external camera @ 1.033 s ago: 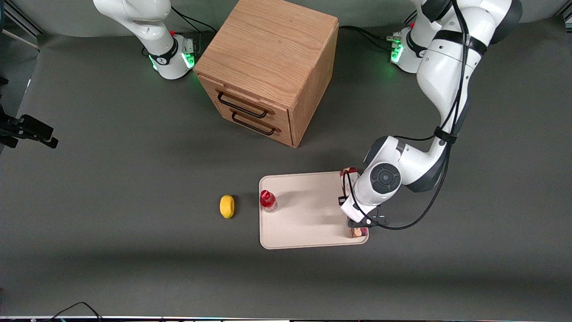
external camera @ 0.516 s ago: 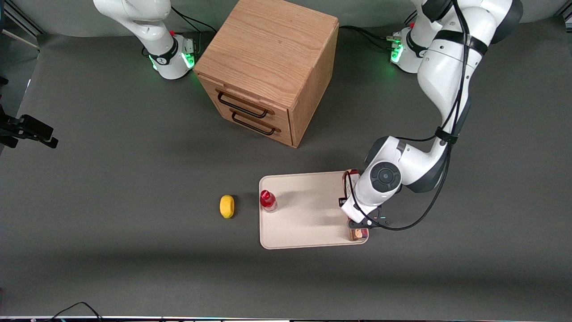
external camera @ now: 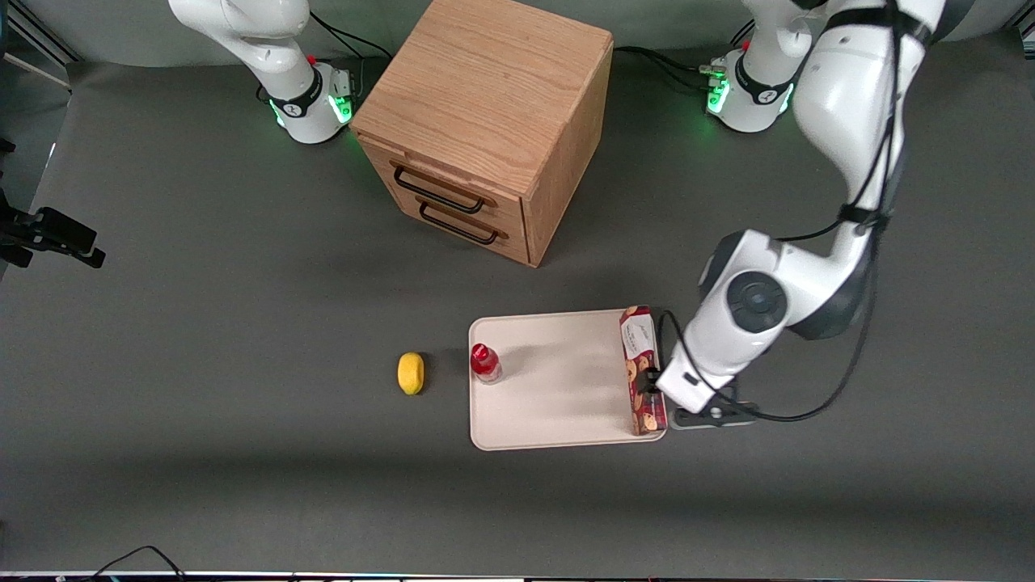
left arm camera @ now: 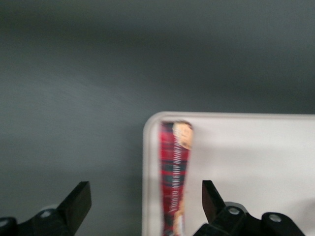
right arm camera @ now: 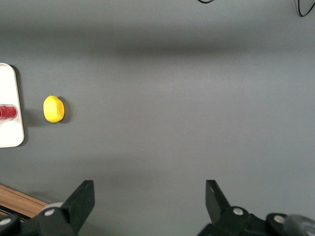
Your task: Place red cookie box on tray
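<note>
Dark grey matting covers the table (external camera: 202,339), and every item is seen resting on it or on the tray (external camera: 558,404). Toward the working arm's end of the tray the gripper (external camera: 647,386) is raised, with the fingers (left arm camera: 78,201) spread wide and nothing held between them. Directly below the gripper the red cookie box (external camera: 642,369) is laid flat on the tray, along the short rim at that end, its white end turned away from the front camera. In the wrist view the box (left arm camera: 174,172) is seen between the two fingertips, untouched by either, just inside the tray's rounded corner (left arm camera: 152,123). Well away from the gripper, at the tray's other short rim, a small red-capped bottle (external camera: 484,362) is stood upright. A yellow lemon-like object (external camera: 411,373) is found just past the bottle, off the tray. Farther from the front camera than the gripper, a wooden drawer cabinet (external camera: 485,121) is set with both drawers shut
</note>
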